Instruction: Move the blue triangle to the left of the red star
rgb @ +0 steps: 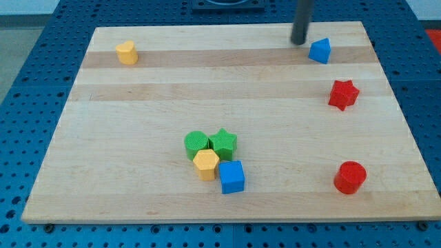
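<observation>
Wooden board: no jaws, my tip just left of blue triangle, apart.

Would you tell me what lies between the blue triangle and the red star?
Nothing: in the camera view, only bare board separates the blue triangle from the red star.

My tip sits just left of the blue triangle, seemingly apart, red star below

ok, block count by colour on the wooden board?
Yellow: 2, yellow heart block, yellow hexagon block
Blue: 2, blue triangle block, blue cube block
Red: 2, red star block, red cylinder block
Green: 2, green cylinder block, green star block
Total: 8
</observation>
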Motion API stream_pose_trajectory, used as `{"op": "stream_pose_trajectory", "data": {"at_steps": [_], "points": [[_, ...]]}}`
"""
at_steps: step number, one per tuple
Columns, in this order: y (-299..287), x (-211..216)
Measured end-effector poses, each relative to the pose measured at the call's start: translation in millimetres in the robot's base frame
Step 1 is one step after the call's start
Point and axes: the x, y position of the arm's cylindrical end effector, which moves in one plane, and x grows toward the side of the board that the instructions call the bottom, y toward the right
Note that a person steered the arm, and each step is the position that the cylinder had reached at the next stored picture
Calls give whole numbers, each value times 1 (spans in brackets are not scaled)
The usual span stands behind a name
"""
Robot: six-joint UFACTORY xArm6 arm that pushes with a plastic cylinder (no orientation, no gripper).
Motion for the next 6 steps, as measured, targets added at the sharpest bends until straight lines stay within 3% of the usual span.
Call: {"op": "stream_pose_trajectory", "data": {"at_steps": [1,3,6], "points": [[34,0],[23,31],[-37,153]]}}
